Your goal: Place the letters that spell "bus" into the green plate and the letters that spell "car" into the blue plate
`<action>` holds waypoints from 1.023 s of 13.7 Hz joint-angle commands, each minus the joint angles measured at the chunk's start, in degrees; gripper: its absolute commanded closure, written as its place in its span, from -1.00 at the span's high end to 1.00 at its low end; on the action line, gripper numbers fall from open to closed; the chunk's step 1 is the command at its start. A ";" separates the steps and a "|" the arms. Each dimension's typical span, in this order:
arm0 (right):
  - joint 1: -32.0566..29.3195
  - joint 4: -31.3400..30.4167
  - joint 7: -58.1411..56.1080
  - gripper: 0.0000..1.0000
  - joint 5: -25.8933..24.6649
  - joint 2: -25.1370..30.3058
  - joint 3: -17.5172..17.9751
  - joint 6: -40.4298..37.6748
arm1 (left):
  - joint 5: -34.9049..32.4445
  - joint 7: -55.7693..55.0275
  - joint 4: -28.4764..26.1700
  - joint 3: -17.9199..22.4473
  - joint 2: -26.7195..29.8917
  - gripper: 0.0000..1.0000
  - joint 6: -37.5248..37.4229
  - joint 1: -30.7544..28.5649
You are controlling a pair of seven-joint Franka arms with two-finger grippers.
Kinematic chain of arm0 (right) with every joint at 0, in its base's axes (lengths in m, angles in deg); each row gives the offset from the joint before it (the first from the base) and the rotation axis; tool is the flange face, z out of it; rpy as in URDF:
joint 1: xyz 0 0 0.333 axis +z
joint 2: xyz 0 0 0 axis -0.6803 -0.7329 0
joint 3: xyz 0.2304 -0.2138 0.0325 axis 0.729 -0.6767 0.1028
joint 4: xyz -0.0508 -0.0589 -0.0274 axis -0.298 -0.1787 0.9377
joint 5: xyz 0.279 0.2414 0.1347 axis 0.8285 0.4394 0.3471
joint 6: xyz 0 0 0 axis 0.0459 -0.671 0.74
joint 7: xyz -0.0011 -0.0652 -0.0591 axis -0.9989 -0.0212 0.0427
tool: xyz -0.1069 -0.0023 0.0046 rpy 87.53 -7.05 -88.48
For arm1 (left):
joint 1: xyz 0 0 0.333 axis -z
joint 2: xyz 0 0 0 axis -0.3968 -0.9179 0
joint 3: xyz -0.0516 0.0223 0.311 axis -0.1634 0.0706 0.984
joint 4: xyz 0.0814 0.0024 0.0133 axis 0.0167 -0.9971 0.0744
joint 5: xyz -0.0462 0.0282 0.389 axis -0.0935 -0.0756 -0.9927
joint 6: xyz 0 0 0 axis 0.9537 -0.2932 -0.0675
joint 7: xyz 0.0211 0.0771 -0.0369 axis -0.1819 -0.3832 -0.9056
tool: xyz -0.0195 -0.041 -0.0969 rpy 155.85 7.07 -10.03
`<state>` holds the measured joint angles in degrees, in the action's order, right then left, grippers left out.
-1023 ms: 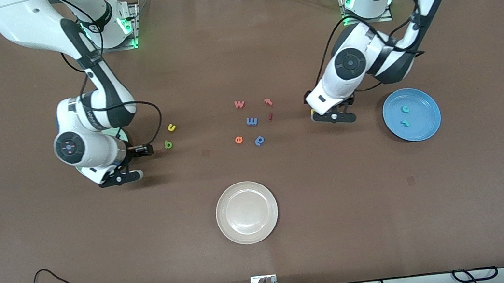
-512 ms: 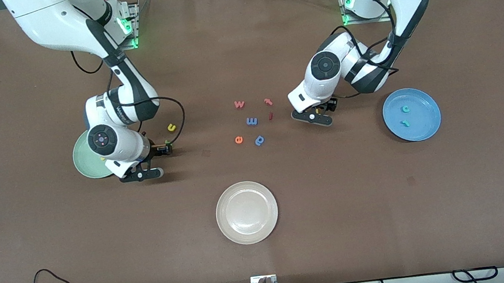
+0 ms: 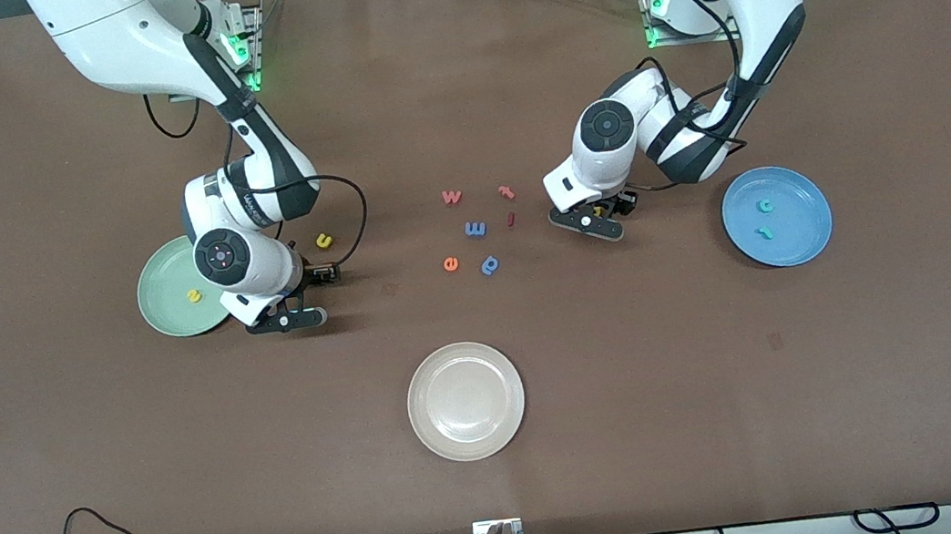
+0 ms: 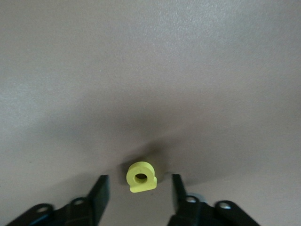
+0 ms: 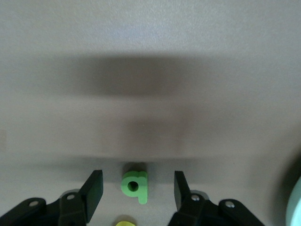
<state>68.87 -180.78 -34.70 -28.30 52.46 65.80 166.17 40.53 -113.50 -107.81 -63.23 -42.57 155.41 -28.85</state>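
In the left wrist view the yellow a [image 4: 141, 177] lies flat on the table between the fingers of my left gripper [image 4: 139, 189]. The jaws are open, with a gap on each side of the letter. From the front, that left gripper [image 3: 596, 220] is low beside the blue plate [image 3: 811, 236], which holds the teal c [image 3: 765, 205] and teal r [image 3: 763, 231]. My right gripper [image 5: 135, 188] is open around the green b [image 5: 135, 185], with the yellow u [image 5: 124, 223] close by. The right gripper [image 3: 311, 287] stands beside the green plate [image 3: 160, 276], which holds the yellow s [image 3: 193, 296].
Loose letters lie mid-table: red w [image 3: 452, 197], salmon r [image 3: 506, 192], blue m [image 3: 475, 228], red i [image 3: 511, 219], orange e [image 3: 450, 263], blue p [image 3: 489, 264]. A white plate [image 3: 470, 438] sits nearer the front camera. The yellow u [image 3: 324, 241] lies next to the right gripper.
The right arm has moved off the green plate, uncovering it and the s, and come down around the b. The left gripper has shifted toward the table's middle and its jaws have narrowed around the a.
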 commanded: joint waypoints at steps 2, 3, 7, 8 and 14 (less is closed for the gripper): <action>1.68 -1.26 0.47 0.38 0.93 -0.44 -0.48 0.46 | -3.69 -2.78 -0.38 0.05 -0.99 0.12 0.89 -0.33; 1.68 -1.35 0.47 0.37 0.93 -0.36 -0.39 0.29 | -4.21 -3.92 -0.29 0.05 -1.08 0.10 0.89 -0.07; 1.68 -1.62 0.47 0.11 0.93 -0.36 -0.48 0.11 | -7.38 -4.37 -0.20 0.05 -1.08 -0.63 0.80 -0.16; 1.68 -1.70 0.47 0.00 0.93 -0.36 -0.48 0.11 | -7.38 -4.37 -0.11 0.05 -1.08 -0.75 0.80 -0.16; 2.38 -1.79 2.31 -0.48 0.93 -0.53 -0.39 0.63 | -7.38 6.30 3.66 -0.65 5.76 -0.80 -11.30 -6.12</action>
<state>70.32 -181.73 -33.20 -28.23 52.06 65.79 166.16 34.02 -113.76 -105.76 -63.23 -41.12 149.69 -31.83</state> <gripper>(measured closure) 0.700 0.727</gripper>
